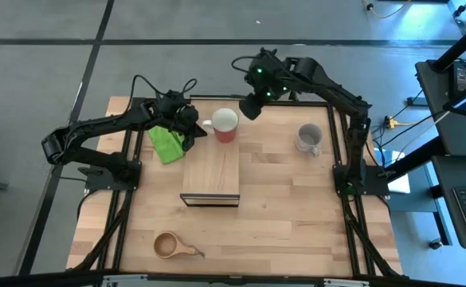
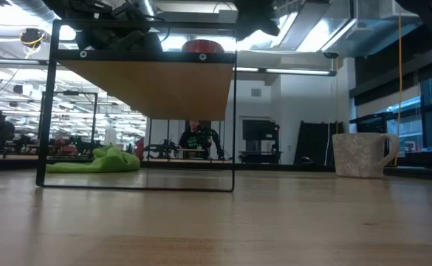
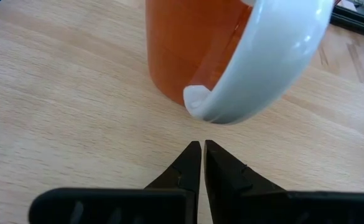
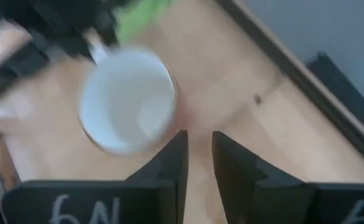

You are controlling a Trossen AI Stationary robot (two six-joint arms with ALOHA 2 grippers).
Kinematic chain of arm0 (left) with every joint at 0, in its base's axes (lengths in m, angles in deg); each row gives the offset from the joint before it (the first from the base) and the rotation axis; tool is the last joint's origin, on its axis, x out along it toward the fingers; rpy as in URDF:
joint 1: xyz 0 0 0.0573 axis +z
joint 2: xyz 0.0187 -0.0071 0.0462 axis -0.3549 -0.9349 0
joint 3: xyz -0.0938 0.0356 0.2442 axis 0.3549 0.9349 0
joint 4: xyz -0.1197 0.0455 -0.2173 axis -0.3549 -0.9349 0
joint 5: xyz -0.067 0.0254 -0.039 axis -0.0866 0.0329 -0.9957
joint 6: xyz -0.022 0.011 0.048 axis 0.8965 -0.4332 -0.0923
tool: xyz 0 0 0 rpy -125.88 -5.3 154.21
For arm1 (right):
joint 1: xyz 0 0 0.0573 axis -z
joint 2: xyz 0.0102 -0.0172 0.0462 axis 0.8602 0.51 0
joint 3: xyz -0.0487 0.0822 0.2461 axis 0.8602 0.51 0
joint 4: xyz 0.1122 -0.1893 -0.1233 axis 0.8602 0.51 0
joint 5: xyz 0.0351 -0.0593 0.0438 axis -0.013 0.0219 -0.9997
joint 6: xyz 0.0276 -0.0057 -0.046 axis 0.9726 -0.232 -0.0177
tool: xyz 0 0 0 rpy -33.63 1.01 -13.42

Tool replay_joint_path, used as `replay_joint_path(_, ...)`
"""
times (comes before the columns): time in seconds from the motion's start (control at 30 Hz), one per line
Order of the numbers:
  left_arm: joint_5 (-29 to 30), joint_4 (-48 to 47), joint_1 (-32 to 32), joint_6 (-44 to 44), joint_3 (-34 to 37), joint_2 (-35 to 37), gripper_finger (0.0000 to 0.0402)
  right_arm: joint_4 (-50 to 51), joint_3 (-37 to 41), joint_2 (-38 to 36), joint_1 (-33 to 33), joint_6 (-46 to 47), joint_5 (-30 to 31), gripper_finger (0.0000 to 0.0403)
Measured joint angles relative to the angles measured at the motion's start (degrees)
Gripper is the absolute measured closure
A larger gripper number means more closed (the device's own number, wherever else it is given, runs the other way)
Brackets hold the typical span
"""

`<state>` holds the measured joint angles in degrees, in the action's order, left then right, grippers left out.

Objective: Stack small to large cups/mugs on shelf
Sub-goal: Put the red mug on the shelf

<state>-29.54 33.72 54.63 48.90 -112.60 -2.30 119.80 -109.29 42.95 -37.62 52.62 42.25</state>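
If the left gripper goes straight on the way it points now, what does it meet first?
Most likely the red mug: the left gripper, fingers shut, points at its white handle close ahead on the shelf. Exact gap is unclear.

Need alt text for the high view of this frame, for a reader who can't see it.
Overhead view of a wooden table: a red mug stands at the far end of a light-wood shelf, with the left gripper beside its handle and the right gripper just behind it. A grey mug sits to the right, a wooden cup near the front edge, a green cloth to the left.
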Motion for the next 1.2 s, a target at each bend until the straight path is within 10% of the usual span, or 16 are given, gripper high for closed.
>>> replay_joint_path(0.83,-0.39,-3.34,5.34,0.96,-0.02,9.05,0.0388,-1.74,12.3,-0.62,-6.26,1.81,-0.58,0.0401)
replay_joint_path(1.2,-2.54,-2.77,5.64,-0.35,-0.02,9.05,0.0388,-19.07,35.91,-20.84,-8.77,10.72,-0.95,0.0401)
